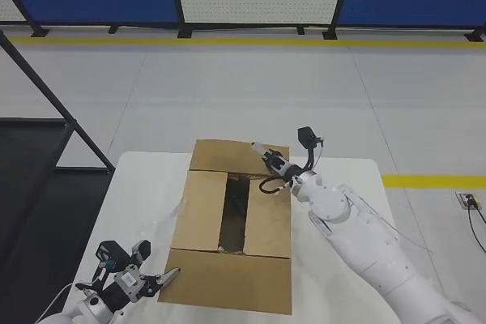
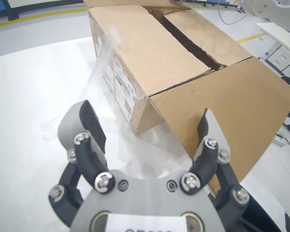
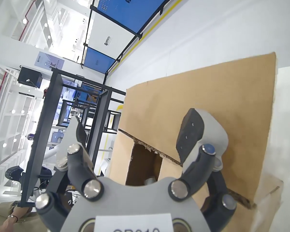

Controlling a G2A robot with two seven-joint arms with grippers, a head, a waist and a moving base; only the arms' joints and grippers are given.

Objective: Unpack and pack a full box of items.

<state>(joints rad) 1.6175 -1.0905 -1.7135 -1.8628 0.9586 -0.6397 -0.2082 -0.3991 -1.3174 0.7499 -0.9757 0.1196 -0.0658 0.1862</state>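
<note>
Left gripper (image 2: 147, 112): fingers spread, nothing between them. It sits low over the table (image 1: 138, 186) at the near left corner of the cardboard box (image 2: 120, 85), just beside the near flap (image 1: 227, 282). That flap is folded outward toward the robot.

Box stands mid-table. Its two long top flaps (image 1: 198, 211) lie almost flat, with a dark gap (image 1: 236, 212) between them; contents cannot be made out. Far flap (image 1: 223, 154) is raised and leans away from the robot.

Right gripper (image 3: 133, 117): fingers spread, empty, over the right end of the far flap, by the far right corner.

A strip of clear plastic (image 2: 104, 56) hangs from the box's left side down to the table.
</note>
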